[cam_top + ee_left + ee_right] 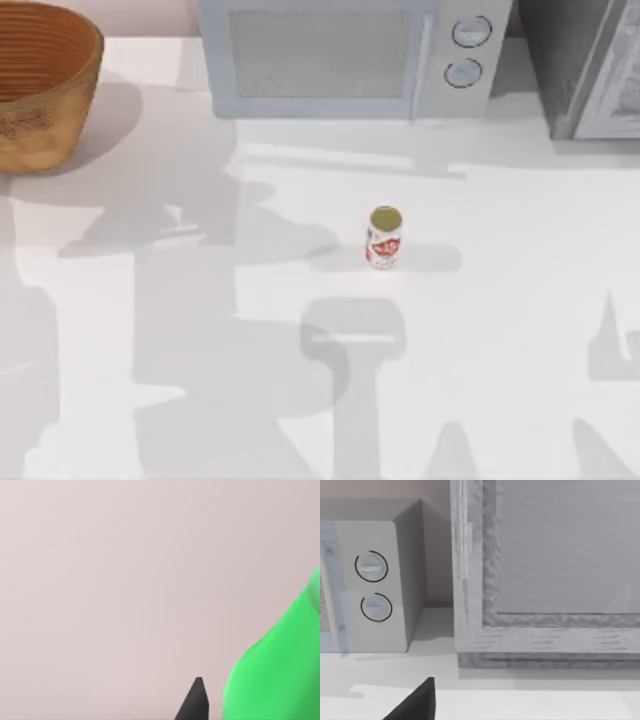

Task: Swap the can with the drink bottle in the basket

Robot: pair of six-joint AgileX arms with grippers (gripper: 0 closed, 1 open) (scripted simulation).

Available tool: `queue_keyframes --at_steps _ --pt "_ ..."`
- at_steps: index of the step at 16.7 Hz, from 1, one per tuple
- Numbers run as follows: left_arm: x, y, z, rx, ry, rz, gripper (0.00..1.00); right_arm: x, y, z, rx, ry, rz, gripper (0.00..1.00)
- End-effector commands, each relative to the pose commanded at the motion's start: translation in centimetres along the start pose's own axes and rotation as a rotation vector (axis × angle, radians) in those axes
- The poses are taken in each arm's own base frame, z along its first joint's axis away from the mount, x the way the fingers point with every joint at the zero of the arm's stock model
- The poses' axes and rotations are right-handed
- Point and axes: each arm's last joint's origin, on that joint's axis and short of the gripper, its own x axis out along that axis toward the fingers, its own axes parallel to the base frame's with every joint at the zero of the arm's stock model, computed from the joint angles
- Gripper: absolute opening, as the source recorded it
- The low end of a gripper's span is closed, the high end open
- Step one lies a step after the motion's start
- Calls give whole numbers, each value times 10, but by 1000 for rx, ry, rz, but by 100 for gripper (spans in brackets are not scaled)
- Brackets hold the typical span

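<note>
Can (384, 238) upright mid-table, slightly toward 3 o'clock. Basket (40, 85) at 10 o'clock corner, microwave (345, 55) at 12. Green bottle (280, 665) beside left gripper's fingertip (196, 700); grip state of both grippers unclear.

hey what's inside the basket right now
In the top view, the basket at the table's far left shows only bare ribbed wall inside. Its floor runs past the picture's edge, so anything lying there is hidden.

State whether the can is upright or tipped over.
Upright: the can stands on the table, gold top facing up, apart from the basket.
</note>
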Motion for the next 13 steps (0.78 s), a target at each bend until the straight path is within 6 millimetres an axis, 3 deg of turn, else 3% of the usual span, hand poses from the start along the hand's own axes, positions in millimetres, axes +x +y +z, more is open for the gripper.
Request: queue_keyframes --at_steps 6,13 --pt "16 -25 29 -30 134 -97 0 0 0 0 0 0 0 100" --pt "19 -30 33 -36 168 -119 0 0 0 0 0 0 0 100"
